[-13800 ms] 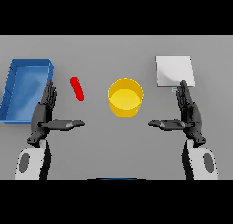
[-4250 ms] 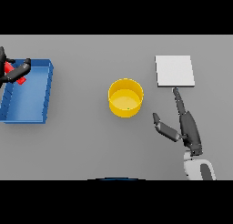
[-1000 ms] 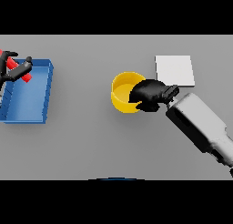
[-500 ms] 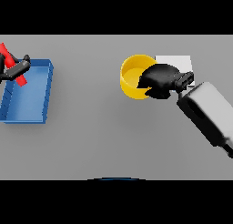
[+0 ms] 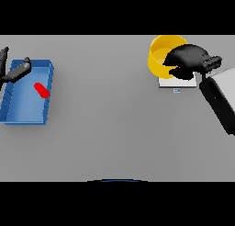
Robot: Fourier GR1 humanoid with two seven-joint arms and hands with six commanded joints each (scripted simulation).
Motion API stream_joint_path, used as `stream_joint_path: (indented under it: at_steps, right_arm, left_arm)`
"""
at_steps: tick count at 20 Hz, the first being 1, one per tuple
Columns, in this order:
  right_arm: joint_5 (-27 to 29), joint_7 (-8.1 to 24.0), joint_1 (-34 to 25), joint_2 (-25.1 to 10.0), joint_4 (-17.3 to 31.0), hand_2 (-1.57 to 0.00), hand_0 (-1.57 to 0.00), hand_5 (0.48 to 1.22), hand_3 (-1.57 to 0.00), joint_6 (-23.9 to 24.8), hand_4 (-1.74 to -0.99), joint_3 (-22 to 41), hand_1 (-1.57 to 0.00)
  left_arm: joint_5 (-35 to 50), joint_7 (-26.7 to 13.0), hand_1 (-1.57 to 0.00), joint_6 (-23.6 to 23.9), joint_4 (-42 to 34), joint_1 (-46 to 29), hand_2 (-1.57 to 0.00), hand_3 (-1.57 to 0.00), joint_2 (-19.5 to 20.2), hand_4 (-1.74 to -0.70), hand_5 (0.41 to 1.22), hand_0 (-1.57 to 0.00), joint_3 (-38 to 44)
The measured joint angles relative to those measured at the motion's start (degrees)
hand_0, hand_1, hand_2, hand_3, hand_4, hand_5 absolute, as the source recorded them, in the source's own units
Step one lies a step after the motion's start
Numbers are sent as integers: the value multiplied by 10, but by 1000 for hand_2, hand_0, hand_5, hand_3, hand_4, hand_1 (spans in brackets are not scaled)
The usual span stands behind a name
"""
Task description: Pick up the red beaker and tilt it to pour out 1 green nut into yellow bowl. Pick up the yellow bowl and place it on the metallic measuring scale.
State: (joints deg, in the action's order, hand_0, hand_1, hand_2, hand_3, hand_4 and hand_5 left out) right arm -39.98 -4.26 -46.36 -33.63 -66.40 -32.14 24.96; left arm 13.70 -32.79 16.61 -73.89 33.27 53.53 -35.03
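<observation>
Spreading across the whole head view, the grey table [image 5: 114, 128] is showing a plain, even surface, and nothing of the room beyond its edge is showing. At its left side, the blue tray [image 5: 13, 115] is lying flat, with the red beaker [image 5: 41, 90] lying on its side inside it, toward the tray's right wall. At the upper right, the yellow bowl [image 5: 160, 59] is sitting over the far edge of the metallic measuring scale [image 5: 176, 83], covering most of it so that only the near strip of the white plate is showing. The right hand [image 5: 188, 59] is gripping the bowl's right rim, fingers curled over it. The left hand [image 5: 13, 72] is hovering over the tray's far left corner with fingers extended, apart from the beaker and holding nothing.
</observation>
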Motion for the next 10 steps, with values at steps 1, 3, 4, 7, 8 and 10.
stream_joint_path:
  at_steps: [1, 3, 4, 7, 8, 10]
  right_arm:
    - [-2, -13, -4, -6, 19, -1571, -1571, 1221, -1193, 8, -1720, -3, -1571]
    - [-7, -26, -4, -9, 54, -1571, -1571, 1221, -1172, 27, -1720, -4, -1571]
    - [-14, -24, -13, -4, 81, -1571, -1571, 1221, -1168, 40, -1720, -4, -1571]
    - [-20, -27, -22, 8, 139, -1571, -1571, 1221, -1227, 64, -1722, -6, -1571]
    - [-24, -39, -31, 7, 166, -1571, -1571, 1221, -1254, 73, -1722, -8, -1571]
    - [-31, -45, -32, 14, 199, -1571, -1571, 1221, -1360, 93, -1724, -6, -1566]
  left_arm:
    - [1, -3, 1, 2, -3, -2, 1, 1, 6, -828, 765, 1, 3]
    - [0, -7, 1, 7, -14, -9, 1, 1, 10, -832, 773, 1, 2]
    - [1, -9, 1, 6, -14, -6, 1, 1, 9, -829, 774, 1, 3]
    - [-1, -12, 1, 7, -9, -5, 1, 1, 9, -819, 763, 1, 2]
    - [1, -12, 1, 7, -18, -13, 1, 1, 15, -818, 759, 1, 2]
    - [-1, -18, 1, 7, -14, -6, 1, 1, 9, -814, 757, 1, 0]
